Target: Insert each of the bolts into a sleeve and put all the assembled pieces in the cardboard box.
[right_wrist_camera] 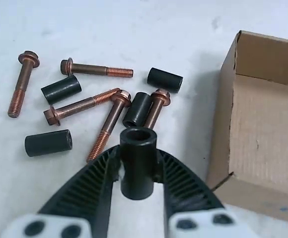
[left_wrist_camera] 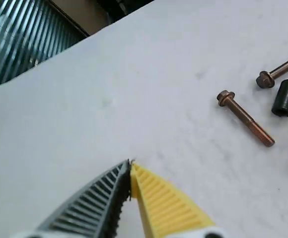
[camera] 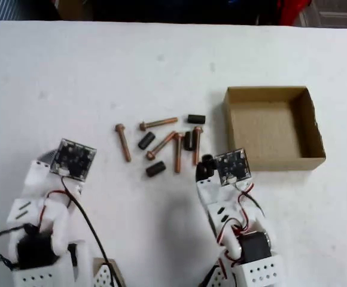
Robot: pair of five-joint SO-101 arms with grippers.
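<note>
Several copper bolts (camera: 123, 142) (right_wrist_camera: 107, 126) and black sleeves (camera: 155, 168) (right_wrist_camera: 48, 143) lie scattered mid-table, left of the open cardboard box (camera: 230, 128) (right_wrist_camera: 222, 119). My right gripper (right_wrist_camera: 137, 148) (camera: 204, 166) is shut on one black sleeve (right_wrist_camera: 137, 168), held upright with its bore facing up, just on the near side of the pile. My left gripper (left_wrist_camera: 130, 167) is shut with nothing in it, over bare table to the left of the pile. One bolt (left_wrist_camera: 244, 118) and a sleeve (left_wrist_camera: 286, 97) lie off to one side of it.
The box interior (camera: 275, 128) holds nothing. White tabletop (camera: 161, 66) stretches wide behind and to the left of the parts. A dark background runs beyond the table's far edge (camera: 173, 23).
</note>
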